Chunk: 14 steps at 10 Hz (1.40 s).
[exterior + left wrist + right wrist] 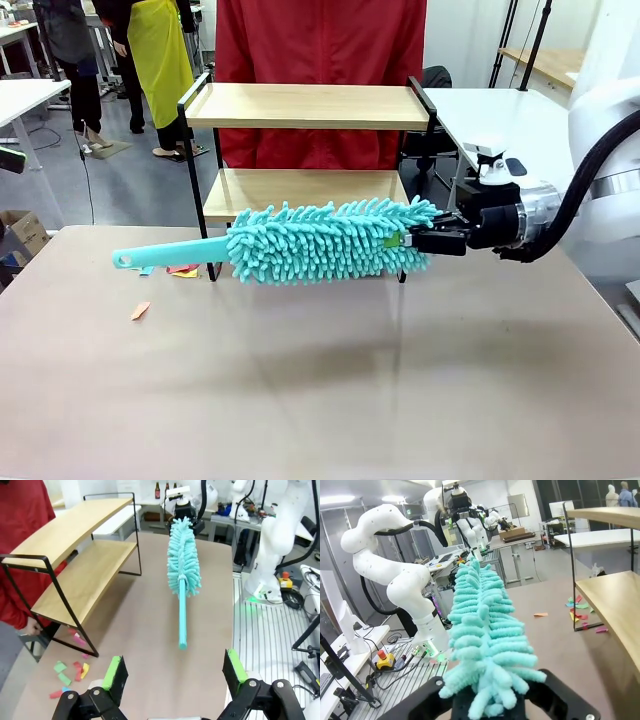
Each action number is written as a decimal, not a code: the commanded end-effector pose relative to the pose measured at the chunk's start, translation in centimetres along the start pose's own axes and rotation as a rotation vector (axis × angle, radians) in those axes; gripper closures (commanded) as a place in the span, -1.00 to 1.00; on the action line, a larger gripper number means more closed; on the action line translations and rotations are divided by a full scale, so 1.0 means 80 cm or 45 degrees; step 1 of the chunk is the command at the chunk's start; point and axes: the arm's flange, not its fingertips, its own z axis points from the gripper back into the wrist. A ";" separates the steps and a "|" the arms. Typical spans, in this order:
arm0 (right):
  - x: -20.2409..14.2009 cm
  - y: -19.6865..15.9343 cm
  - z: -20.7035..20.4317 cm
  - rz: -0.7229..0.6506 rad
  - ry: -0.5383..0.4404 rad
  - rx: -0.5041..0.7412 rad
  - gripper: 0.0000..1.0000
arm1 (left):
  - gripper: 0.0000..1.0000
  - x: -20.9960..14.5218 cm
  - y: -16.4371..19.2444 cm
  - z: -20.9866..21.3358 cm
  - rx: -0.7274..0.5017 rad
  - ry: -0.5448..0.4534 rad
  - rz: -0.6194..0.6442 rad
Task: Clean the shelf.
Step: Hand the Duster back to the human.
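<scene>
While both boards of the shelf lie bare, right jaws clamp a duster; left jaws gape.

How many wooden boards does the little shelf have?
2. The top board sits high in the black frame; the bottom board is right under it, just behind the fluffy teal duster.

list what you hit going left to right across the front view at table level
duster handle tip → orange paper scrap → coloured scraps by the shelf's left foot → fluffy teal duster head → right end effector, shut on the duster's end → white right arm
</scene>
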 end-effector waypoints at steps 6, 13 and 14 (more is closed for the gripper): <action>0.153 0.059 0.074 0.145 -0.218 -0.389 0.67 | -1.00 0.004 0.000 -0.002 -0.001 -0.024 -0.024; 0.186 0.114 0.230 0.184 -0.475 -1.322 0.67 | -1.00 0.004 0.000 -0.002 -0.001 -0.024 -0.024; 0.180 0.125 0.250 0.182 -0.502 -1.430 0.67 | -1.00 0.004 0.000 -0.002 -0.001 -0.024 -0.024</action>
